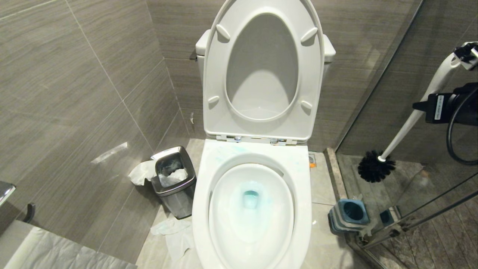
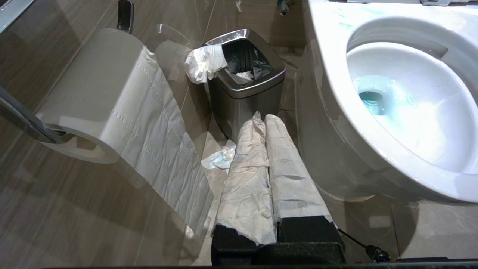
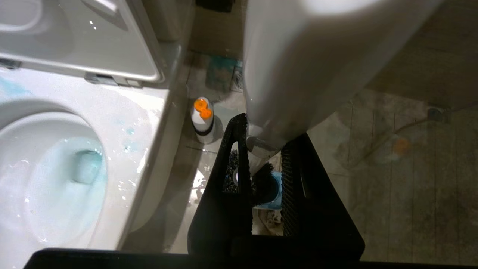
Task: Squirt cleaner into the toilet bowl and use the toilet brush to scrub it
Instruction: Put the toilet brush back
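Observation:
The toilet bowl (image 1: 201,209) stands open, seat and lid raised, with blue cleaner pooled in its basin (image 3: 56,175). To its right, my right gripper (image 1: 464,56) is shut on the middle of the toilet brush handle (image 1: 407,123). The brush slants down with its black bristle head (image 1: 375,168) hanging in the air above the blue-and-grey holder (image 1: 351,213). The right wrist view shows the gripper (image 3: 265,134) clamped on the white handle (image 3: 298,67), with the bristle head (image 3: 263,183) over the holder (image 3: 276,194). My left gripper (image 2: 261,119) is parked low, shut and empty, its fingers wrapped in white paper.
A cleaner bottle (image 3: 202,119) with an orange cap stands on the floor right of the toilet. A steel bin (image 1: 175,183) stuffed with tissue sits on the left, with crumpled tissue (image 1: 175,235) on the floor. A glass shower partition (image 1: 410,209) closes the right side. A toilet roll (image 2: 104,101) hangs at left.

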